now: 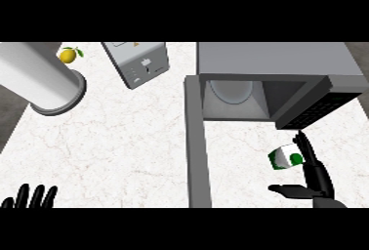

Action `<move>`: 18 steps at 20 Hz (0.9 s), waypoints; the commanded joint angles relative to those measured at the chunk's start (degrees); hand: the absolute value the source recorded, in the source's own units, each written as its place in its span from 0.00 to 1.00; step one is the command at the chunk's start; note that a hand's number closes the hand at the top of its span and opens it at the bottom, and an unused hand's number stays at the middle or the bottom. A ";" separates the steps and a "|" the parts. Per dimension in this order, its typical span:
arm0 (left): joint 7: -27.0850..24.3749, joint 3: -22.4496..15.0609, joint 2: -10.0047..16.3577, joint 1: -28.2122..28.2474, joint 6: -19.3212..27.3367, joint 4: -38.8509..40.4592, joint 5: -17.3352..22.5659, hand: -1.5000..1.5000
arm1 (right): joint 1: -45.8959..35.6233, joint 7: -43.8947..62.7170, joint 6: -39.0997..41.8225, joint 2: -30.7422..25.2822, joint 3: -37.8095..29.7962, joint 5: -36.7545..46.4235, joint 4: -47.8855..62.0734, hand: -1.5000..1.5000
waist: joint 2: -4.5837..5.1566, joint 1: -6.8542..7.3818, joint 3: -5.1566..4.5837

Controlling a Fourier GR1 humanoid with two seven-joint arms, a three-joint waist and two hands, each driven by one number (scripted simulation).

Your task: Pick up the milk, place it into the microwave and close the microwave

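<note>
The right hand (317,181) is released, not grasping: its fingers (305,148) stretch straight ahead and the thumb (283,189) sticks out sideways. The milk (285,158), a green and white carton, sits in the angle between them, against the inner side of the fingers. Just past the fingertips stands the microwave (274,61), its door (196,146) swung open to the hand's left. Well away to the left the left hand (29,197) rests, fingers up, on the counter (122,146). Far beyond it lie a lemon (69,55) and a white cylinder (43,80).
</note>
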 commanded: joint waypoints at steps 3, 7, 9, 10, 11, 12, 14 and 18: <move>0.97 -0.28 0.02 1.41 0.05 -2.66 0.51 0.00 | -3.07 -5.07 3.51 -0.20 -1.22 -1.81 4.26 0.00 | -0.01 0.00 0.00; -0.68 0.67 0.57 1.52 -0.93 -1.27 0.81 0.00 | -4.02 -7.21 0.10 1.77 -0.74 -0.96 6.70 0.00 | 0.05 0.02 0.00; -1.52 0.07 0.49 2.44 -1.61 -0.91 0.38 0.00 | -5.18 -8.01 -1.24 0.75 -2.16 -1.54 8.89 0.00 | 0.15 0.32 0.05; -3.50 -1.18 -1.10 0.61 0.22 1.59 -2.43 0.00 | -6.31 -5.94 -3.22 1.36 -2.87 -2.44 7.29 0.00 | 0.09 0.08 0.01; 1.74 -0.26 -0.48 -0.71 1.59 -2.09 -0.62 0.00 | -6.61 -6.21 -4.38 2.02 -2.90 -2.47 6.47 1.00 | 0.12 -0.11 0.02; -4.03 -0.36 -0.14 2.42 -1.47 1.19 -1.63 0.00 | -7.94 -5.40 -3.00 -1.81 -3.91 -2.75 7.40 1.00 | 0.16 0.54 0.05; -0.96 2.79 1.86 -0.71 -1.66 1.10 1.45 0.00 | -7.31 -6.80 -11.64 2.37 0.16 2.01 5.78 1.00 | 0.23 0.39 0.02; -0.51 -0.36 0.46 1.62 -1.29 -1.36 0.28 0.00 | -9.00 -7.32 -10.24 0.58 -2.99 -0.62 7.37 1.00 | 0.26 0.68 0.09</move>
